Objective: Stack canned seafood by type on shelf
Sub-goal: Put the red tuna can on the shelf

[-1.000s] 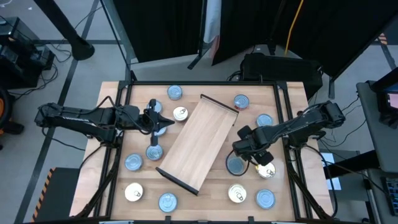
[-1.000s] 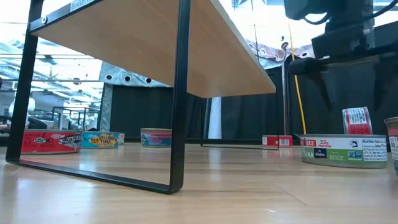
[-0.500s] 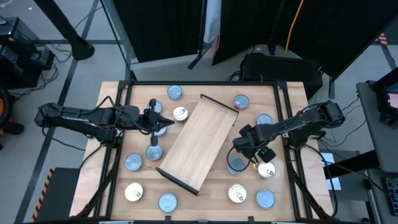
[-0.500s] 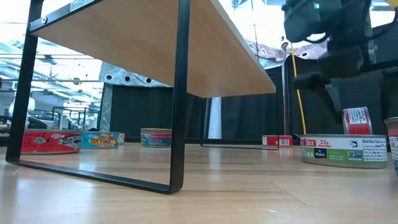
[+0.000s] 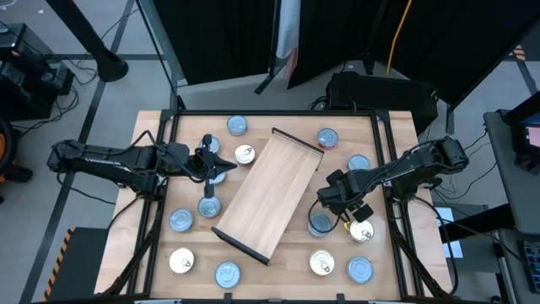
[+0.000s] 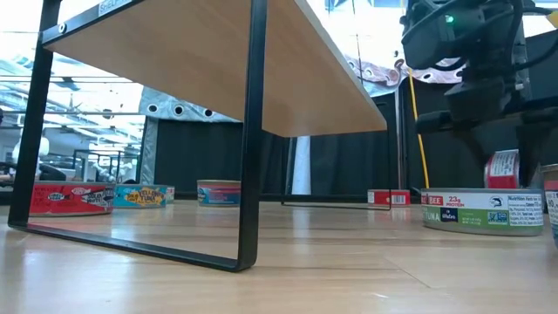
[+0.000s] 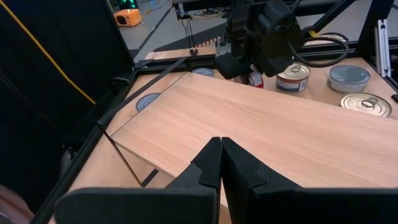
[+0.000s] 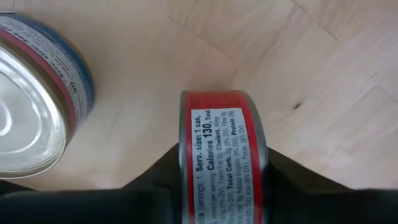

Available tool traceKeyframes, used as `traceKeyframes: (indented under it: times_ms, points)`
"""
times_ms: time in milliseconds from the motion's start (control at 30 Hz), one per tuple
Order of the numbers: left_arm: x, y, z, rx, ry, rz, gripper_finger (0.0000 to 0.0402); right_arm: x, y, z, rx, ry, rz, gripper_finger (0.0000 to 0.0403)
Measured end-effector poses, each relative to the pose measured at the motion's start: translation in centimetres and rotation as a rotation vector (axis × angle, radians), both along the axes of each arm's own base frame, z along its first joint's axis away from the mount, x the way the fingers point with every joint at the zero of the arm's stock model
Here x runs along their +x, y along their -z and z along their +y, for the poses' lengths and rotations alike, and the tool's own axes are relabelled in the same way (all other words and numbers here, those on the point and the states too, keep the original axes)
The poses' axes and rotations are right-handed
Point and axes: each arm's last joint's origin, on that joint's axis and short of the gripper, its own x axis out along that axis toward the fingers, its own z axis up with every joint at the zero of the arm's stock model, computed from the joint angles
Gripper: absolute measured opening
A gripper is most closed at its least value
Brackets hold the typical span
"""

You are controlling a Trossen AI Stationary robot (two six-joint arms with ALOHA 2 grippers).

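The shelf (image 5: 267, 192) lies slantwise across the middle of the surface (image 5: 278, 262), with tins (image 5: 238, 126) scattered on the surface all round it. The left gripper (image 5: 221, 167) is beside the shelf's left long side. The right gripper (image 5: 337, 205) is off its right long side, above a tin (image 5: 320, 225) near the right edge.

Room's pretty dark around the bench (image 5: 380, 257), which is butcher-block wood in a black metal frame (image 5: 278, 112). Black curtains (image 5: 228, 34) hang behind it, a yellow cable (image 5: 393, 34) runs down one, and the grey floor (image 5: 101, 101) has cables trailing. Bright windows (image 6: 78, 96) show far off in the low view.
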Motion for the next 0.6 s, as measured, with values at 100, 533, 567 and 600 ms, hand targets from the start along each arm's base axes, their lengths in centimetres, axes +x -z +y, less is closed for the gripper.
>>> traceKeyframes:
  times_ms: [100, 533, 567, 600]
  points:
    - [0.0, 0.0, 0.0, 0.000, 0.000, 0.000, 0.0013, 0.0, 0.0, 0.0, -0.005, 0.047, -0.005, 0.0118]
    - [0.0, 0.0, 0.0, 0.004, -0.010, -0.005, 0.0013, 3.4, -7.0, 2.7, 0.288, 0.323, -0.154, 0.0125]
    - [0.0, -0.1, 0.0, 0.004, -0.010, -0.006, 0.0013, 3.8, -7.9, 3.1, 0.328, 0.335, -0.170, 0.0126]
    - [0.0, -0.1, 0.0, 0.005, -0.010, -0.008, 0.0013, 4.0, -8.9, 3.4, 0.363, 0.348, -0.190, 0.0125]
